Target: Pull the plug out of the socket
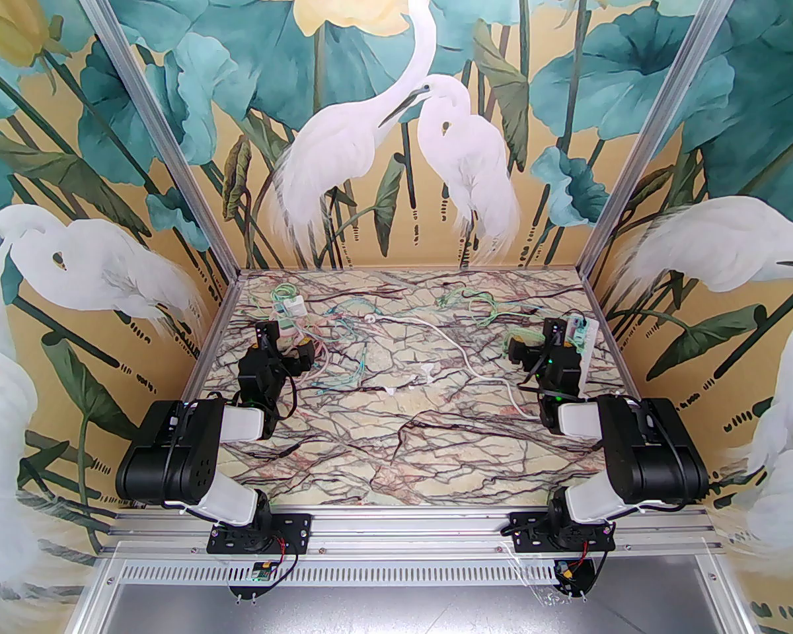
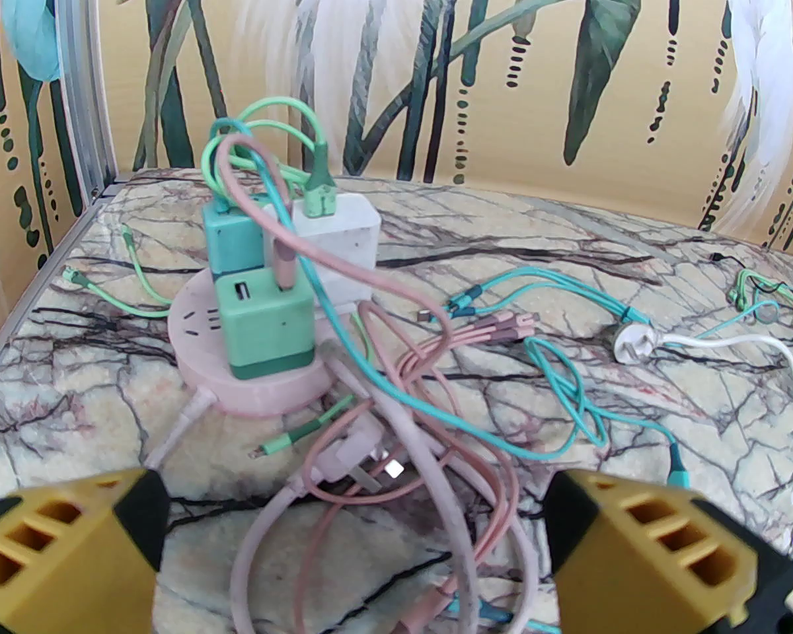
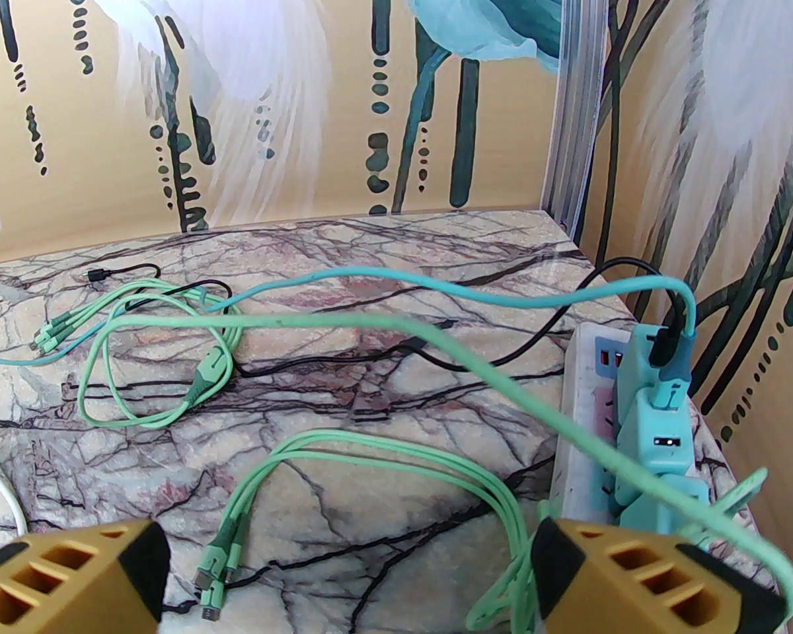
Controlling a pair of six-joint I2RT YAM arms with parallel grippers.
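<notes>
The far wall (image 1: 396,90), left wall (image 1: 53,222) and right wall (image 1: 753,222) carry a mural of white egrets, teal leaves and pale yellow flowers on ochre. A left post (image 1: 157,116) and right post (image 1: 663,109) of aluminium edge the far corners. The tabletop (image 1: 396,459) is cream marble with dark veins, evenly lit.

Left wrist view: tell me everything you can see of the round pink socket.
The pink socket is a low round disc, matte plastic by its look, lying flat on the marble table toward its far left corner. Empty slots show on its top at the left. Three chargers stand plugged on top: a green cube in front, a teal adapter behind it, and a white adapter at the back right. Its pink cord leaves the near-left rim. Loose cables lie against its right side.
</notes>
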